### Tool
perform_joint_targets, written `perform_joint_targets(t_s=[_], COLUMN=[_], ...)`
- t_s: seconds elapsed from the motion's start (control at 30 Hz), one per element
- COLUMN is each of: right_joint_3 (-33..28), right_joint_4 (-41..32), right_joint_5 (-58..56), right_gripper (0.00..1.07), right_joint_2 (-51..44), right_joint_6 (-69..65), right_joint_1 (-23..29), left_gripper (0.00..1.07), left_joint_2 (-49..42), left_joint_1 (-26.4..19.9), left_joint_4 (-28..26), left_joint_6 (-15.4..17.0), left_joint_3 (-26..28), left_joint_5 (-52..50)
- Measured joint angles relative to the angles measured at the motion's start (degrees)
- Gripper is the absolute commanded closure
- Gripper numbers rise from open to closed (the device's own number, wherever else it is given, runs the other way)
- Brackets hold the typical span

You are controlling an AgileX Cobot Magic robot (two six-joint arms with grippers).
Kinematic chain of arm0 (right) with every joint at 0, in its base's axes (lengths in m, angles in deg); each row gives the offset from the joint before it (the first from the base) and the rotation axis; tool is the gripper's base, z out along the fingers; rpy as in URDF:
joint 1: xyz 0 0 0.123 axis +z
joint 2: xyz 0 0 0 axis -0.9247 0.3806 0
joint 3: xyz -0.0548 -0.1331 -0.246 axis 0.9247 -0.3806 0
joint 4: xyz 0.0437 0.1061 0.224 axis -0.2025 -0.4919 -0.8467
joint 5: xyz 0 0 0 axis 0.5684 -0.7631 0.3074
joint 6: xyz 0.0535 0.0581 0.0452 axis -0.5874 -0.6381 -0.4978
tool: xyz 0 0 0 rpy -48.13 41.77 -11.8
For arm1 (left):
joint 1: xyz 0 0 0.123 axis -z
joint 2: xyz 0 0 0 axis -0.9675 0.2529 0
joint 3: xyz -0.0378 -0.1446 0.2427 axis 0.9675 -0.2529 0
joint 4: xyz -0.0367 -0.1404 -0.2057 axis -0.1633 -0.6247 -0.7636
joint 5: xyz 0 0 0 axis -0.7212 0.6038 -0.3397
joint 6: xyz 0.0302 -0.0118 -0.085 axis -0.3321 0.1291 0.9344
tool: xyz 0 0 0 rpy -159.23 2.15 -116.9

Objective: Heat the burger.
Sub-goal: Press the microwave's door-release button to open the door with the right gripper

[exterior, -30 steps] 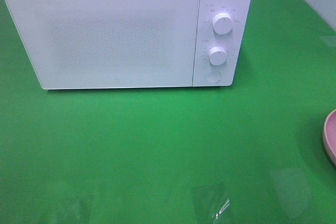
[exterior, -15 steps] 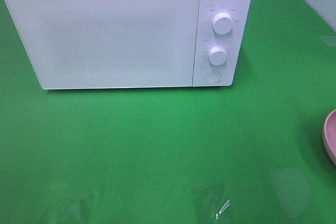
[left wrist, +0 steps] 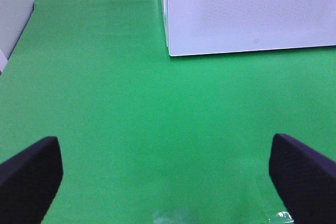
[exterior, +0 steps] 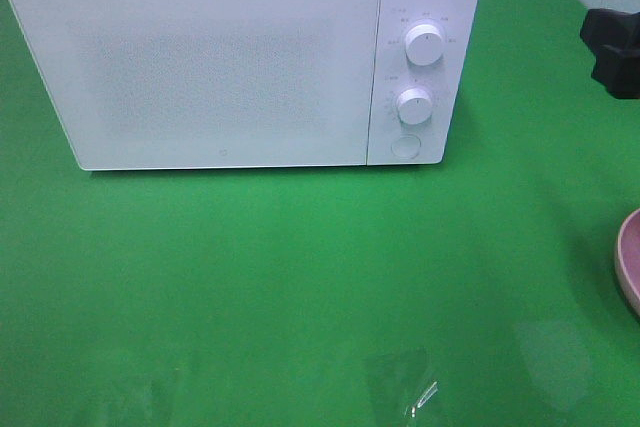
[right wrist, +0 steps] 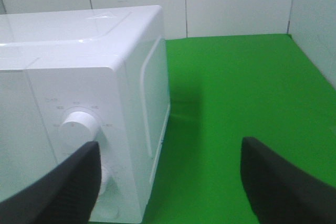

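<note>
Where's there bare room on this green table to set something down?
The widest bare green tabletop lies in front of the white box-shaped microwave oven, left of the pink round plate. Tighter right of the microwave, where the right gripper hangs; a clear plastic scrap lies near the front edge.

End effector (left wrist: 163,148) spread wide, microwave (left wrist: 247,14) ahead, possibly clear film (left wrist: 173,216)

Left gripper (left wrist: 164,153) presents both dark fingers (left wrist: 29,179) spread fully apart with nothing between them, right gripper (right wrist: 170,153) likewise wide and empty, and the black right arm (exterior: 613,47) raised at the high view's right edge.
</note>
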Motion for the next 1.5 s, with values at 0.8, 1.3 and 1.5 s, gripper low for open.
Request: perform_joint_targets(t_s=[0.8,1.3,1.5], right_joint_3=[0.11,0.17,1.20], right_joint_4=[-38.10,-43.37,-43.60], right_joint_5=[31.40,33.00,33.06], right_gripper=[0.34,0.34,0.34], right_joint_2=[24.06,30.48,32.54], right_joint_6=[20.68,19.42,18.51], right_joint_1=[26.36,36.84,37.99], left_gripper=[0.04,0.04,0.04], left_joint_2=[0.00,0.00,0.00], left_joint_1=[0.00,0.00,0.00], left_joint_4=[0.00,0.00,0.00], left_joint_6=[0.00,0.00,0.00], left_joint_3=[0.00,0.00,0.00], left_joint_5=[0.00,0.00,0.00])
